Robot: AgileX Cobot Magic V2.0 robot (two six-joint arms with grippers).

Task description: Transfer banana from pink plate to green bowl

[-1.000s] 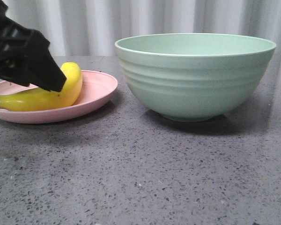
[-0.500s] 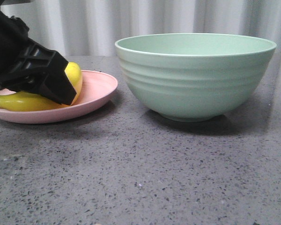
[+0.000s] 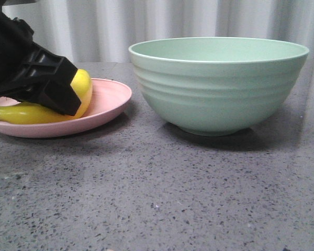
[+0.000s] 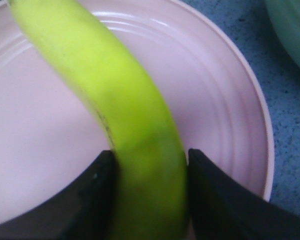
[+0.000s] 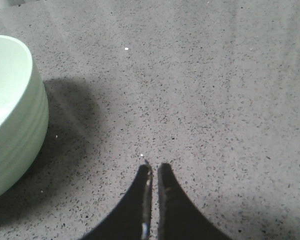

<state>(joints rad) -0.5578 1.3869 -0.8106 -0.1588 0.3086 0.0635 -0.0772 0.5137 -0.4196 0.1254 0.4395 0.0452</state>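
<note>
Yellow and glossy, the curved banana (image 4: 125, 115) lies on the shallow pale-pink plate (image 3: 107, 102), so nothing has reached the deep ridged mint-green bowl (image 3: 218, 83) beside it; lifting, carrying and releasing all appear to remain. The black left gripper (image 4: 150, 192) straddles the banana, its fingers (image 4: 97, 195) pressing either flank in an apparent grasp. The right gripper (image 5: 153, 192), fingertips nearly touching and empty, hangs over the speckled grey stone tabletop (image 5: 215, 100) beside the bowl.

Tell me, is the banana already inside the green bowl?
No, the banana lies on the pink plate, held between the left gripper fingers, beside the green bowl.
</note>
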